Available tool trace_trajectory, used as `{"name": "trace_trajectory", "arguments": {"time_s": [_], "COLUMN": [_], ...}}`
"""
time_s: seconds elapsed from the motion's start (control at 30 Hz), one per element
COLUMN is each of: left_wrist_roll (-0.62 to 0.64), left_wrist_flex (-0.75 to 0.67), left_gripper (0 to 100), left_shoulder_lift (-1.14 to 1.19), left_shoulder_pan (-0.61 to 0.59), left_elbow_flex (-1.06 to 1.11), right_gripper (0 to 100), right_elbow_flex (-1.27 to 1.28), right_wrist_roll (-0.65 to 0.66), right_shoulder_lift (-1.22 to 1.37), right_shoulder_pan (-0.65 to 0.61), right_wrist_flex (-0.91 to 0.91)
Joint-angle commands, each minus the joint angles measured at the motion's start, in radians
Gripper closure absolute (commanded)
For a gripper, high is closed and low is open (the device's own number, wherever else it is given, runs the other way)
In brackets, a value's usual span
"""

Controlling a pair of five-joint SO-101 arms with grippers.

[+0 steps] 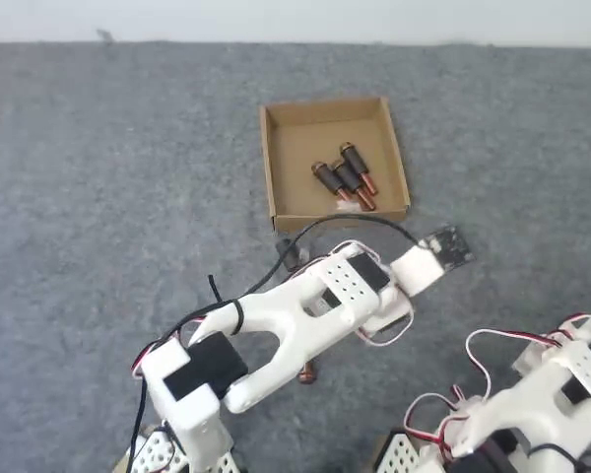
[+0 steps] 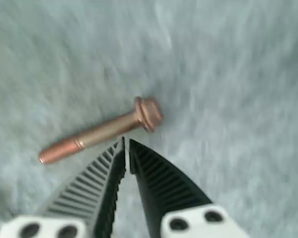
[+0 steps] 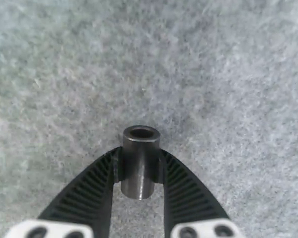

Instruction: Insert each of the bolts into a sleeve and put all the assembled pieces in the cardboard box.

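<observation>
A copper bolt (image 2: 102, 131) lies flat on the grey carpet, its flanged head pointing away from my left gripper (image 2: 126, 144). That gripper is shut with nothing in it, its tips just short of the bolt's shank. My right gripper (image 3: 140, 166) is shut on a dark metal sleeve (image 3: 140, 148), held upright above the carpet with its open bore facing the camera. The cardboard box (image 1: 273, 158) stands at the far middle of the table and holds three assembled pieces (image 1: 345, 175). A bolt's end (image 1: 307, 371) pokes out from under the left arm (image 1: 315, 305).
Grey carpet covers the whole table. A small dark piece (image 1: 290, 252) lies just in front of the box, partly hidden by a cable. The right arm (image 1: 561, 384) sits at the near right corner. Open carpet spreads to the left and right of the box.
</observation>
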Motion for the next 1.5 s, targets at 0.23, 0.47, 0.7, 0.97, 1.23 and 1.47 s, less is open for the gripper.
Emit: {"name": "trace_trajectory", "arguments": {"time_s": [0.23, 0.47, 0.7, 0.97, 1.23, 1.47], "left_wrist_roll": [-0.035, -0.295, -0.470, -0.471, -0.503, -0.551], "left_wrist_flex": [-0.087, -0.063, -0.077, -0.147, -0.077, 0.150], "left_gripper": [90, 81, 81, 81, 81, 81], "left_shoulder_lift": [-0.011, -0.041, -0.034, -0.032, 0.133, 0.293], "left_shoulder_pan": [0.002, -0.101, -0.146, -0.095, -0.071, -0.069], "left_elbow_flex": [-0.087, -0.087, -0.088, -0.087, -0.262, -0.501], "right_gripper": [99.1, 99.1, 99.1, 99.1, 99.1, 99.1], "right_elbow_flex": [-0.006, -0.006, -0.006, -0.006, -0.005, 0.003], "right_wrist_roll": [0.015, 0.017, 0.017, 0.017, 0.017, 0.017], "right_shoulder_lift": [-0.035, -0.035, -0.035, -0.035, -0.033, -0.033], "right_shoulder_pan": [-0.012, -0.012, -0.012, -0.013, -0.013, -0.015], "right_wrist_flex": [-0.016, -0.016, -0.016, -0.018, -0.030, -0.031]}}
